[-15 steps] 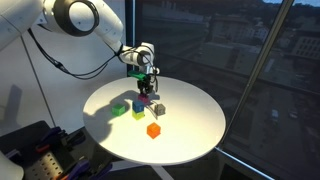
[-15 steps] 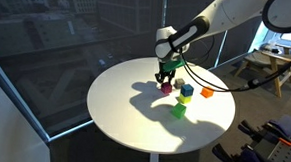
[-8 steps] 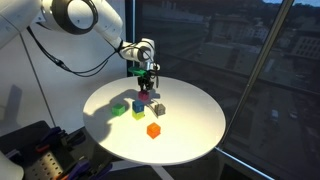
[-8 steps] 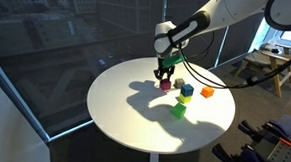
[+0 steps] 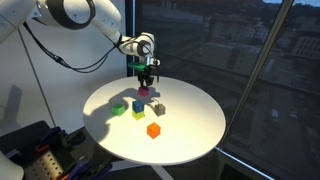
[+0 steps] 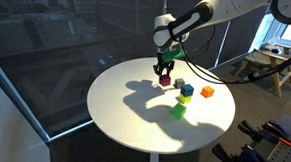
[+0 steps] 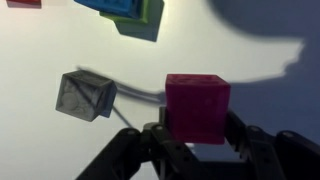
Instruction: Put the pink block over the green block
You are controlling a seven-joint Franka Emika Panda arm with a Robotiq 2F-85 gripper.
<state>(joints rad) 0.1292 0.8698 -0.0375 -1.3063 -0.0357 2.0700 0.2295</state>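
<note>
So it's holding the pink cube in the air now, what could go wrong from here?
The gripper pinches the pink block near one edge in the wrist view, so it might slip or twist. The blue block and yellow-green block sit close beside the green block, so lowering could nudge them.

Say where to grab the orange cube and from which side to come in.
Grip the orange cube across two opposite flat side faces, coming straight down from above. It sits flat on the table, apart from the other cubes, so its sides look free.
</note>
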